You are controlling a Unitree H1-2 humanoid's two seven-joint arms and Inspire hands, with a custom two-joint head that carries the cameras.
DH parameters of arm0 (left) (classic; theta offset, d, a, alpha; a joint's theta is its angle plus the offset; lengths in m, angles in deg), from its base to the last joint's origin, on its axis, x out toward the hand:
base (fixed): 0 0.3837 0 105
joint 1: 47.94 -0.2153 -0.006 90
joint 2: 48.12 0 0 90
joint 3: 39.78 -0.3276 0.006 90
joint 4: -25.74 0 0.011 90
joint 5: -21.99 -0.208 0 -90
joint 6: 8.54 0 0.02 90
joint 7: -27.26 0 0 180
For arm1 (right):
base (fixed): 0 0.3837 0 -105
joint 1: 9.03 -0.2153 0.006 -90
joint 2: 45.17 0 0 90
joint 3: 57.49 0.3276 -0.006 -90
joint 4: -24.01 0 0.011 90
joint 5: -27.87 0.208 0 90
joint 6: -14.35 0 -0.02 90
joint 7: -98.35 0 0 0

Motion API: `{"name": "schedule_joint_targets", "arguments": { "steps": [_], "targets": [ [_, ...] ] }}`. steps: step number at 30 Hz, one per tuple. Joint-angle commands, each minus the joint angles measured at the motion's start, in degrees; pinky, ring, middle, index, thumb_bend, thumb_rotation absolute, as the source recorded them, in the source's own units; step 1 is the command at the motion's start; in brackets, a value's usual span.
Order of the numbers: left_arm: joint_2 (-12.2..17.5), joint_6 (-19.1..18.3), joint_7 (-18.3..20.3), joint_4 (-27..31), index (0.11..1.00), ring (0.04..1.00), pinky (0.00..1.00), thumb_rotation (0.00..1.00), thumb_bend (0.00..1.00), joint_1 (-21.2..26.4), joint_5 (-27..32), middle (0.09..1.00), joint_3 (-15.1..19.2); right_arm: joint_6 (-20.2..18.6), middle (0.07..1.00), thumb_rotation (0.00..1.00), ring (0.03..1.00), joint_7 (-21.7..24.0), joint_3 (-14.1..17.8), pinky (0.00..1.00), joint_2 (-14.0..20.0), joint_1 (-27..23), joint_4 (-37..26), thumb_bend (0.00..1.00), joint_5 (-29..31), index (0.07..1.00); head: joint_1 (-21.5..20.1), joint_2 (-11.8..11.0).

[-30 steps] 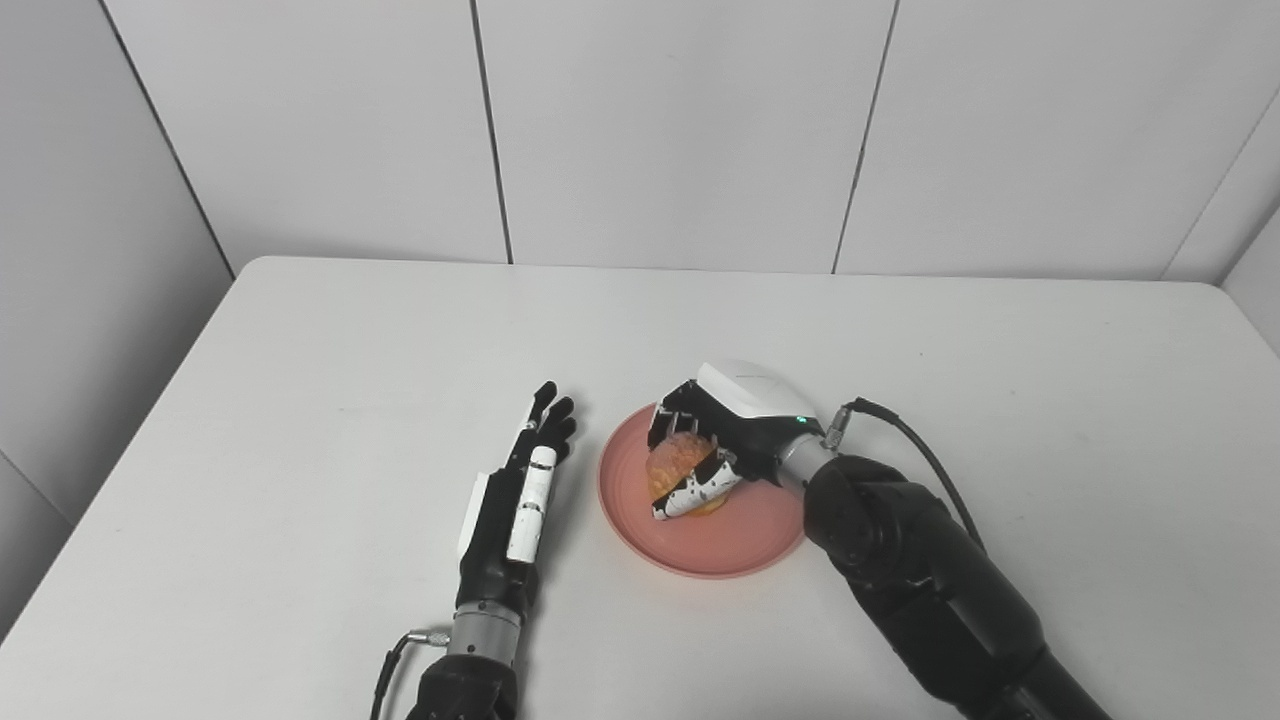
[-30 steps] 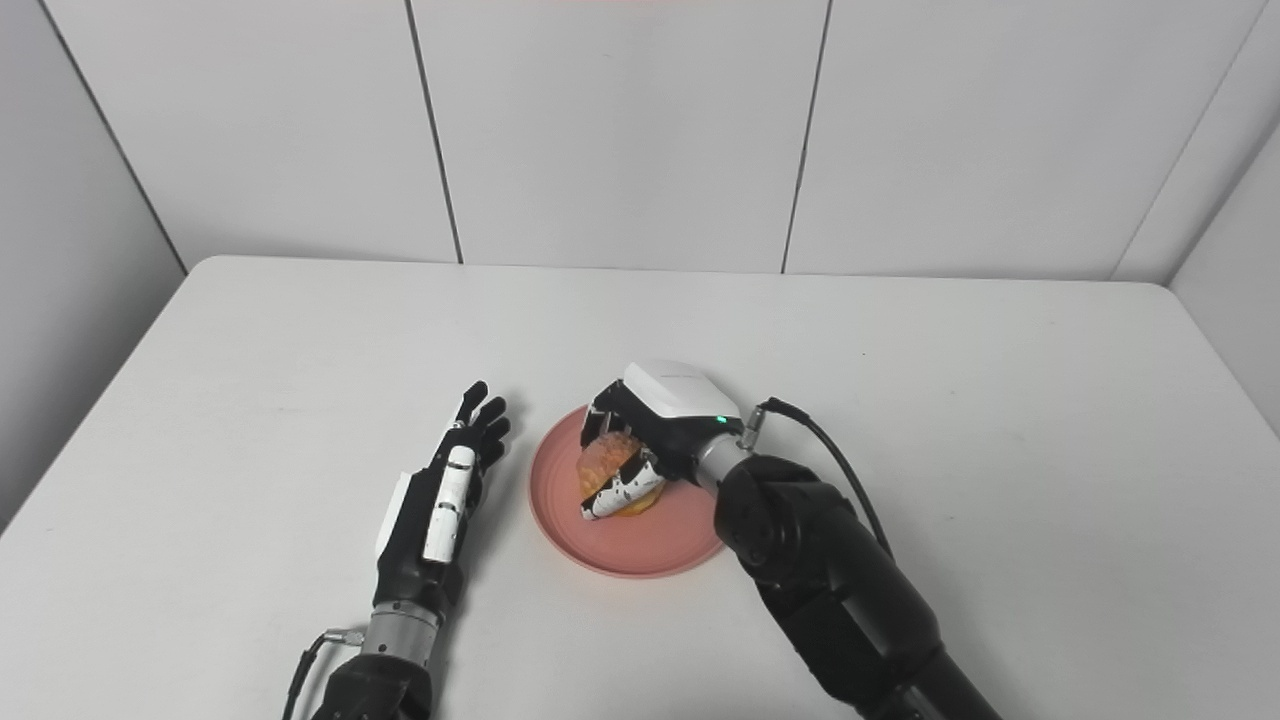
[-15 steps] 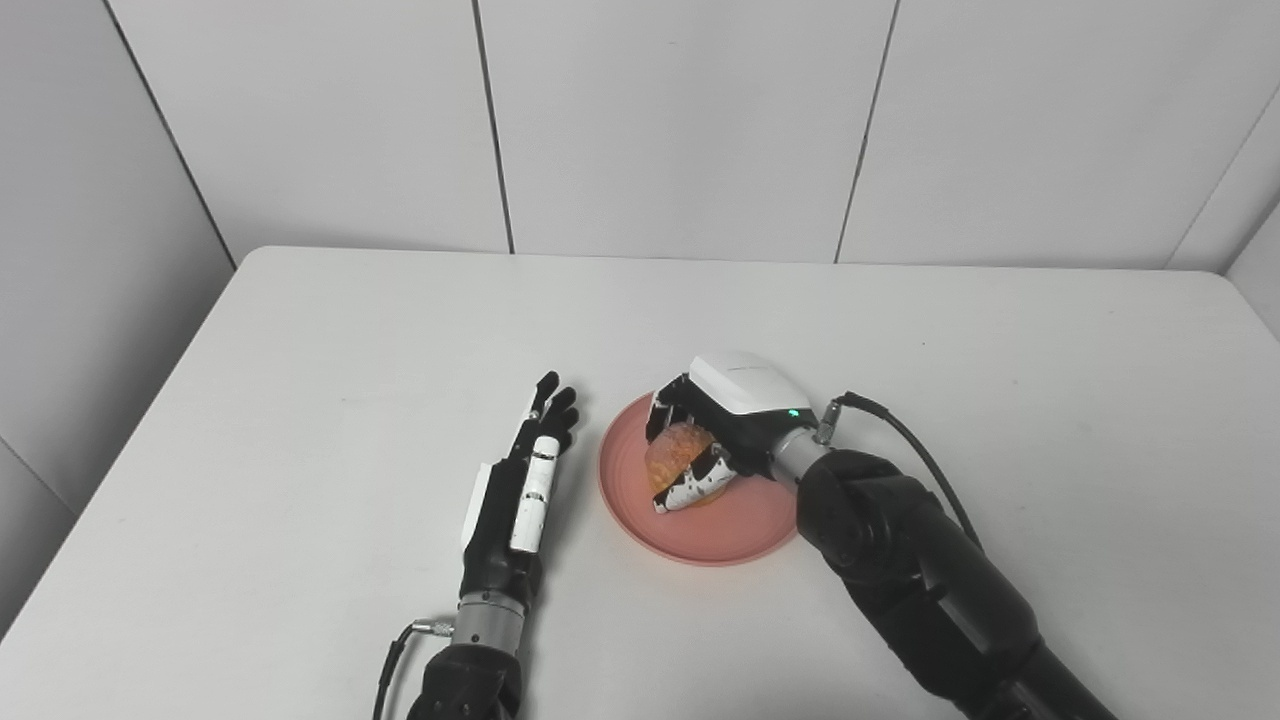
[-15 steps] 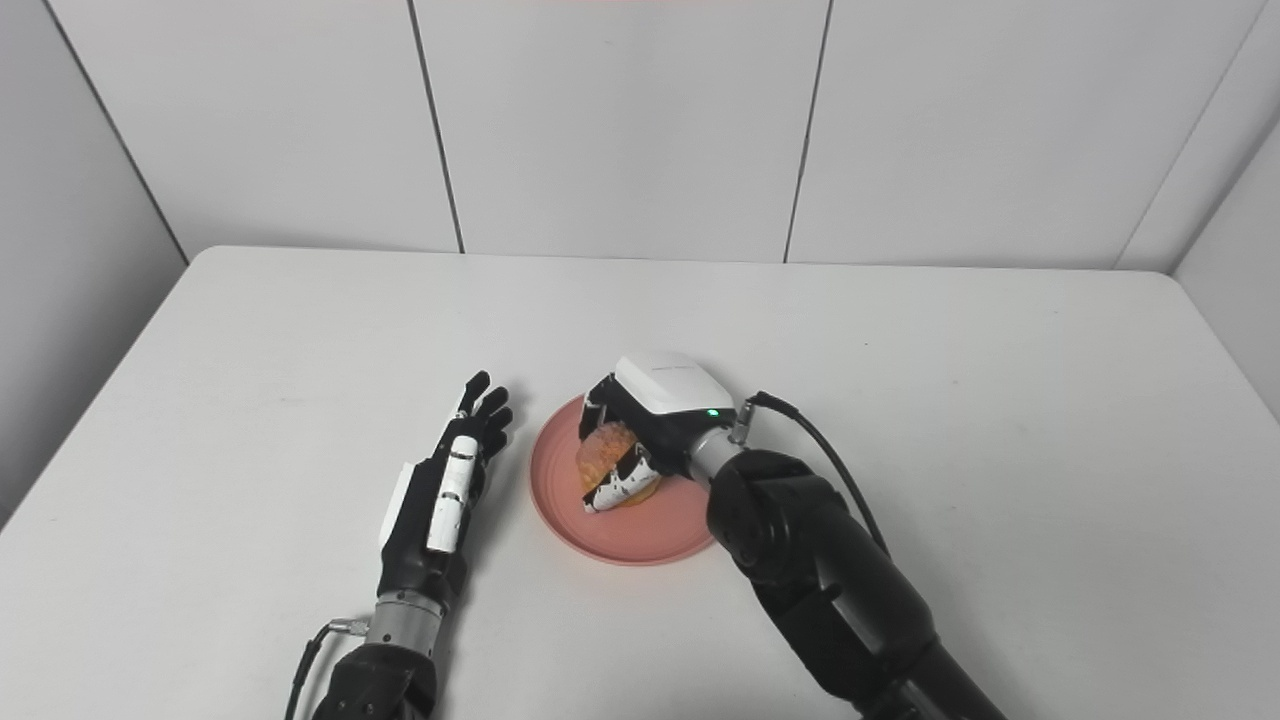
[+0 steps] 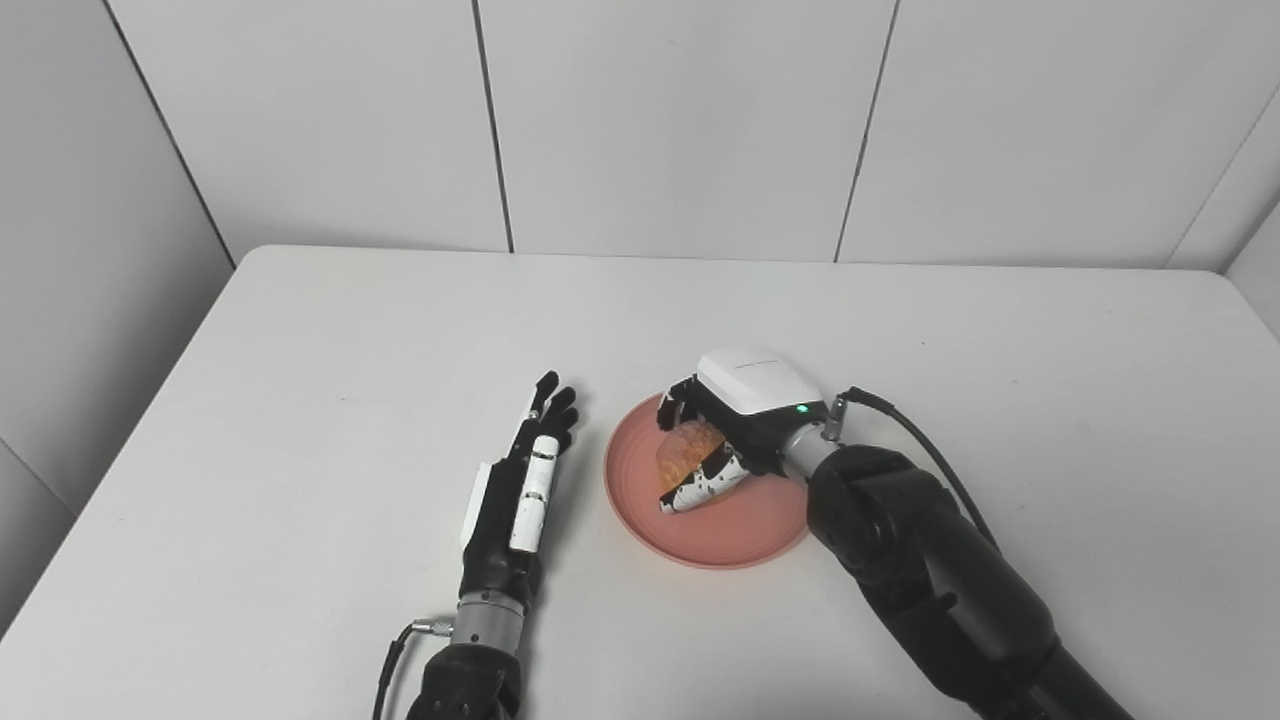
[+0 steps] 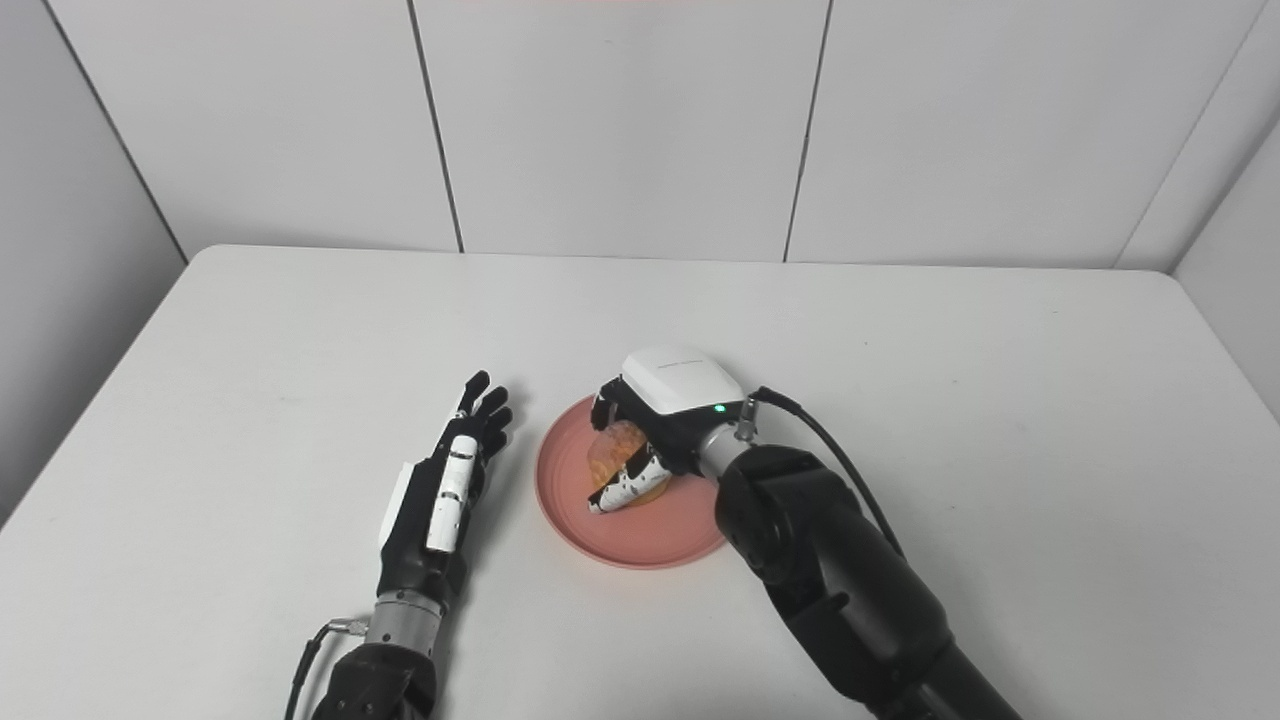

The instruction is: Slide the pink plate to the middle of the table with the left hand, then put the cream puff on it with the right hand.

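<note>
Pink plate (image 5: 735, 525) sits mid-table (image 5: 300, 350); my right hand (image 5: 735, 425) clutches cream puff (image 5: 685, 452) over it, unreleased; left hand (image 5: 515, 485) spread flat.

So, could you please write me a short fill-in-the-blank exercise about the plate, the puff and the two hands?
1. The cream puff is held by the ____ hand.
2. The puff is over a plate whose colour is ____.
3. The left hand, fingers straight and holding nothing, lies to the ____ of the plate.
4. The plate rests on a table whose colour is ____.

Missing words: right; pink; left; white
</note>
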Motion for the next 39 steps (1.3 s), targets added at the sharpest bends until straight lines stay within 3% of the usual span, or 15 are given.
{"name": "schedule_joint_targets", "arguments": {
  "steps": [1, 7, 14, 20, 27, 32, 39],
  "targets": [
    [-0.05, -0.25, 0.16, -1.19, 0.932, 0.916, 0.92, 1.00, 0.47, -1.79, 0.22, 0.927, -0.14, -0.38, 0.671, 0.64, 0.600, -0.26, 1.11, 0.50, -0.34, -2.25, -2.31, 0.86, -0.70, 0.664, -0.02, 0.00],
    [-0.03, -0.98, 0.31, -0.59, 0.933, 0.917, 0.92, 1.00, 0.46, -1.87, 0.54, 0.928, -0.12, 0.25, 0.663, 0.65, 0.574, -0.92, 1.87, 0.46, -0.44, -2.08, -2.91, 0.89, -0.74, 0.665, -0.28, -0.08],
    [0.36, -0.59, 0.39, -1.23, 0.929, 0.914, 0.92, 1.00, 0.46, -1.73, 0.44, 0.924, -0.05, 0.32, 0.717, 0.68, 0.624, -0.03, 2.59, 0.52, -0.15, -1.68, -5.17, 0.90, -1.09, 0.728, -0.75, -0.28],
    [0.59, -0.67, 0.59, -1.17, 0.933, 0.917, 0.92, 1.00, 0.46, -1.73, 0.59, 0.928, -0.03, 1.07, 0.796, 0.69, 0.702, -1.17, 5.14, 0.60, -0.46, -0.33, -7.62, 0.92, 1.74, 0.799, -1.30, -0.52],
    [0.78, -0.78, 1.04, -1.18, 0.941, 0.930, 0.94, 1.00, 0.46, -1.82, 1.42, 0.938, 0.14, 1.20, 0.735, 0.69, 0.613, -2.01, 7.65, 0.52, -0.52, 0.64, -13.33, 0.90, 2.41, 0.791, -1.72, -0.91],
    [0.97, -0.03, 0.87, -1.47, 0.941, 0.922, 0.93, 1.00, 0.44, -1.74, 1.38, 0.936, 0.17, 1.57, 0.767, 0.71, 0.662, -4.05, 10.97, 0.56, -0.28, 1.69, -17.06, 0.89, 4.41, 0.804, -2.29, -1.28],
    [1.60, 0.79, 1.12, -2.28, 0.942, 0.922, 0.92, 1.00, 0.44, -1.69, 1.43, 0.936, 0.31, 2.98, 0.841, 0.77, 0.740, -9.85, 18.92, 0.58, -0.31, 7.15, -20.16, 0.90, 12.34, 0.885, -2.59, -1.76]
  ]
}}
